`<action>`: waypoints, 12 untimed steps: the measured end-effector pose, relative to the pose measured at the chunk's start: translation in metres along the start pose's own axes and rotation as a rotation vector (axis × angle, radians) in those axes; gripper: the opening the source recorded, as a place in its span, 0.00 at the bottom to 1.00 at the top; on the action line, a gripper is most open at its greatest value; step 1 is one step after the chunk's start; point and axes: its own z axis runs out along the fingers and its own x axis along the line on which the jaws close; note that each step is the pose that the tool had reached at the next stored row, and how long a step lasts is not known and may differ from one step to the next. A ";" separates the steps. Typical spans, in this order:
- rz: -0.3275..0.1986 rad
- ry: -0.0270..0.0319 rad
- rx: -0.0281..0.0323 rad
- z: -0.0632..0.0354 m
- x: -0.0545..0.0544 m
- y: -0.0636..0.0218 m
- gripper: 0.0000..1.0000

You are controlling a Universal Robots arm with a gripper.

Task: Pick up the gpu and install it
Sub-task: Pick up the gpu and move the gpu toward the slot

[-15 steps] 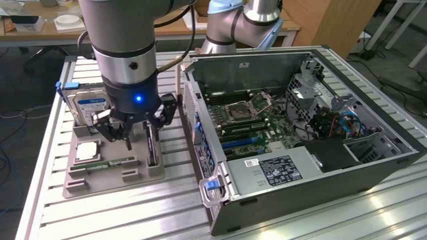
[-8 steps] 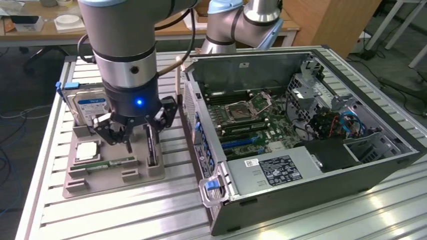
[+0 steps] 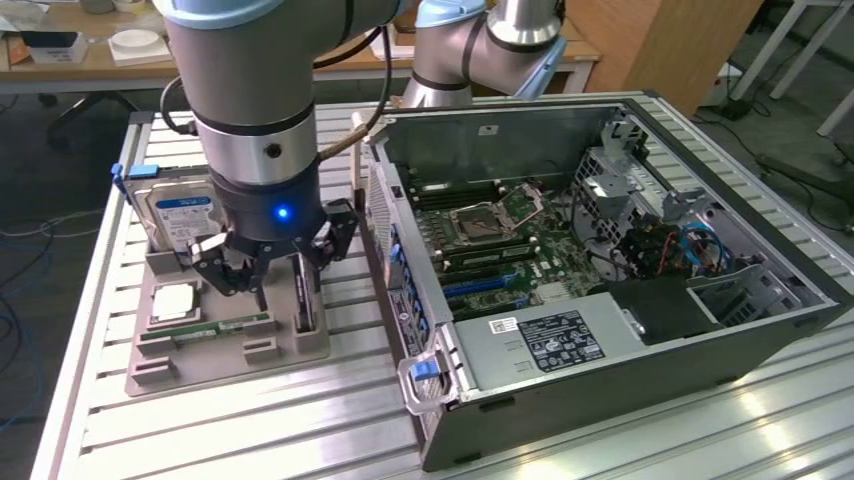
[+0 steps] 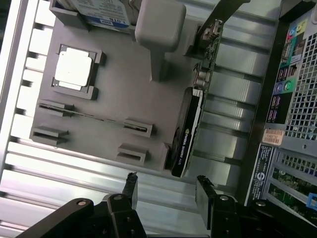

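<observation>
0 of the 2 steps looks done to me: the gpu (image 4: 187, 131) is neither lifted nor installed, so both the picking up and the fitting are left. It stands on its long edge in a slot of the grey tray (image 4: 124, 99), along the tray side that faces the open computer case (image 3: 601, 380), its dark shroud with green lettering at 1 end and its metal bracket at the other. My pincer (image 4: 167, 181) is spread wide, though not fully, and has hold of nothing; in the wrist view both fingertips (image 4: 131, 178) are bare, with only the ribbed table (image 3: 267, 430) between them. I hang over the tray in the exterior view, my pincer (image 3: 267, 265) above its middle and the gpu (image 3: 304, 295) just below my finger on the case side, near but, as far as I can judge, apart from it. From the wrist camera the card's lettered end lies just beside the gap between my fingers, and its length runs away from me roughly in line with that gap, so I am close to it without straddling it. On the same tray sit 3 other parts: the hard drive (image 3: 180, 210), the processor (image 4: 73, 68) and the memory stick (image 3: 214, 328), all well clear of my fingers. Inside the case the motherboard (image 3: 494, 240) lies bare, with no card standing in its slots that I can make out.
</observation>
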 end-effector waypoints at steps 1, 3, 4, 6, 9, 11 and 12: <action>0.002 -0.0001 0.0002 0.0007 -0.001 0.0005 0.59; 0.004 -0.0002 0.0005 0.0020 -0.003 0.0013 0.59; 0.005 -0.0003 0.0006 0.0028 -0.004 0.0017 0.59; 0.015 -0.0006 0.0007 0.0045 -0.004 0.0024 0.59; 0.048 -0.0022 0.0005 0.0073 -0.004 0.0027 0.59; 0.075 -0.0034 0.0003 0.0091 -0.004 0.0028 0.59; 0.088 -0.0040 0.0003 0.0100 -0.004 0.0028 0.59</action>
